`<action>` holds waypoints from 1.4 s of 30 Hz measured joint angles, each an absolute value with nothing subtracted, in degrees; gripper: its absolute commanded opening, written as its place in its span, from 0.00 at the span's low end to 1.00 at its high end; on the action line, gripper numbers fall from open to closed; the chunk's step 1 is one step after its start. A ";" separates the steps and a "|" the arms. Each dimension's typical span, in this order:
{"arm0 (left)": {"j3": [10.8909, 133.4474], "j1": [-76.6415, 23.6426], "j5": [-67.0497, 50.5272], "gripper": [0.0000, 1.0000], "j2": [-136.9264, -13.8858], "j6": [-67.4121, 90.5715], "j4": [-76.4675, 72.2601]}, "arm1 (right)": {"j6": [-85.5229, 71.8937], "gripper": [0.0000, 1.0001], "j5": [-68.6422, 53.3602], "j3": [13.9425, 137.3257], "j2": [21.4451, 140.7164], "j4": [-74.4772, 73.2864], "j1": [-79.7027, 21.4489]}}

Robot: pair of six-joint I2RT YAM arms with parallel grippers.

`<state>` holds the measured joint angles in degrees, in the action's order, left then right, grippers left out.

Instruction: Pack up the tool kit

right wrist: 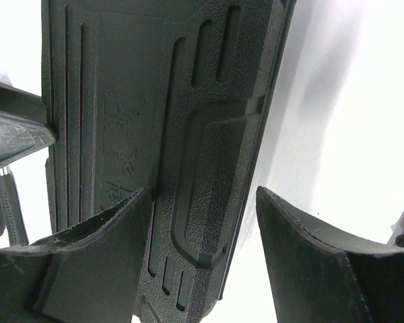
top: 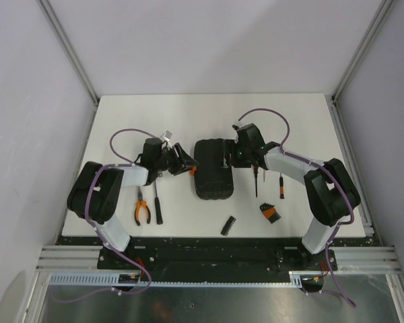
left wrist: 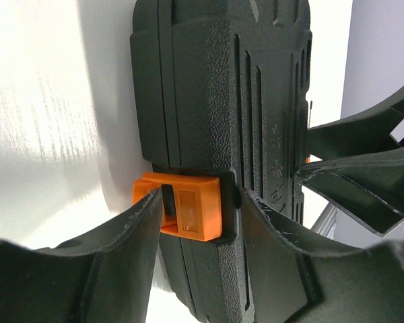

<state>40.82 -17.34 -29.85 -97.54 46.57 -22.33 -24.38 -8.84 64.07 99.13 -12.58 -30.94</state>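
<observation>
The tool kit's black case [top: 212, 178] lies closed in the middle of the white table. My left gripper [top: 187, 161] is at its left edge. In the left wrist view the left gripper [left wrist: 202, 195] is open, its jaws straddling the orange latch [left wrist: 188, 208]; one finger touches the latch's outer side and the other rests on the lid [left wrist: 209, 87]. My right gripper [top: 237, 153] is at the case's upper right. It [right wrist: 203, 192] is open, one finger over the ribbed lid [right wrist: 155, 101] and the other off the edge above the table.
Loose tools lie around the case. Orange-handled pliers [top: 142, 207] and a black screwdriver [top: 157, 205] are to the left. A long dark tool [top: 256, 180], a small screwdriver [top: 281, 186], a black-and-orange piece [top: 270, 212] and a black bit strip [top: 228, 225] are to the right and front.
</observation>
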 measured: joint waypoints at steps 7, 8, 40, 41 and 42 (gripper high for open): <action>40.60 -17.41 -30.87 0.37 -98.28 47.57 -25.50 | -24.43 0.68 -8.84 64.07 99.22 -12.53 -30.83; 40.42 -17.39 -30.89 0.36 -98.26 47.72 -25.93 | -24.43 0.67 -8.86 64.07 99.24 -12.53 -30.76; 34.81 -15.40 -30.11 0.14 -93.60 48.05 -28.49 | -26.55 0.67 -10.55 64.07 100.47 -11.25 -30.13; 34.81 -15.31 -30.09 0.18 -93.45 48.05 -28.16 | -26.59 0.67 -10.68 64.07 100.53 -11.14 -30.13; 34.76 -15.18 -30.06 0.22 -93.19 48.03 -27.77 | -26.65 0.67 -10.87 64.07 100.62 -10.94 -30.13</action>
<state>34.76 -15.18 -30.06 -93.19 48.03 -27.77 -26.65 -10.87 64.07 100.62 -10.94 -30.13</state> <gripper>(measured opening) 0.316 0.670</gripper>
